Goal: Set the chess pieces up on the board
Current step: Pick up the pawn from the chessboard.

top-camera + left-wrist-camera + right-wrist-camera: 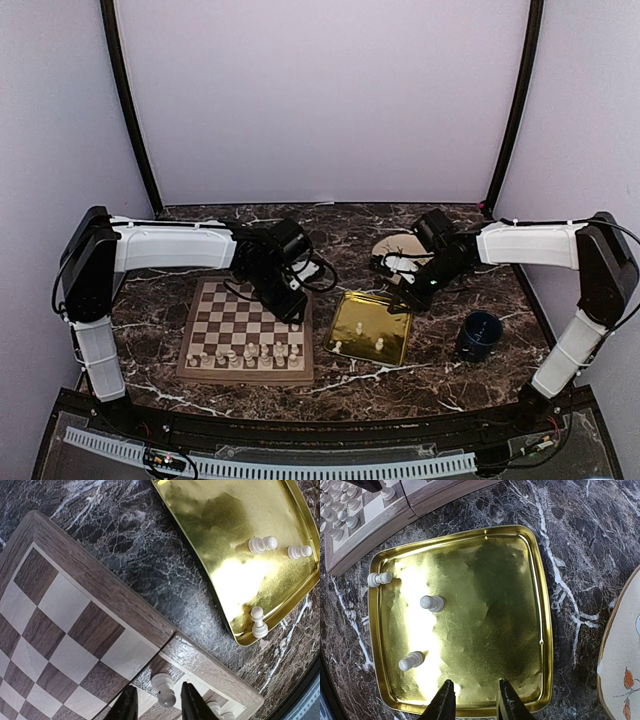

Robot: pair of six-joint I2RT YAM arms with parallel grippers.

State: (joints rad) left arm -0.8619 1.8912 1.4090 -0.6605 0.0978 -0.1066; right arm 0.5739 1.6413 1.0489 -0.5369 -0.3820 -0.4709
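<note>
The wooden chessboard (232, 318) lies at the left, with several cream-white chess pieces (250, 353) standing on its near rows. My left gripper (291, 303) hovers over the board's right edge. In the left wrist view it (159, 707) is open, and one pawn (165, 689) stands on the board (95, 582) between the jaws with a gap on each side. My right gripper (414, 296) is open and empty over the far edge of the gold tray (392, 318). In the right wrist view (474, 706) three pawns (432, 603) lie in the tray (540, 605).
A dark blue cup (479, 335) stands right of the tray. A cream plate (397, 247) lies behind the right gripper, and its rim shows in the right wrist view (620, 645). The tray's pawns (262, 544) also show in the left wrist view.
</note>
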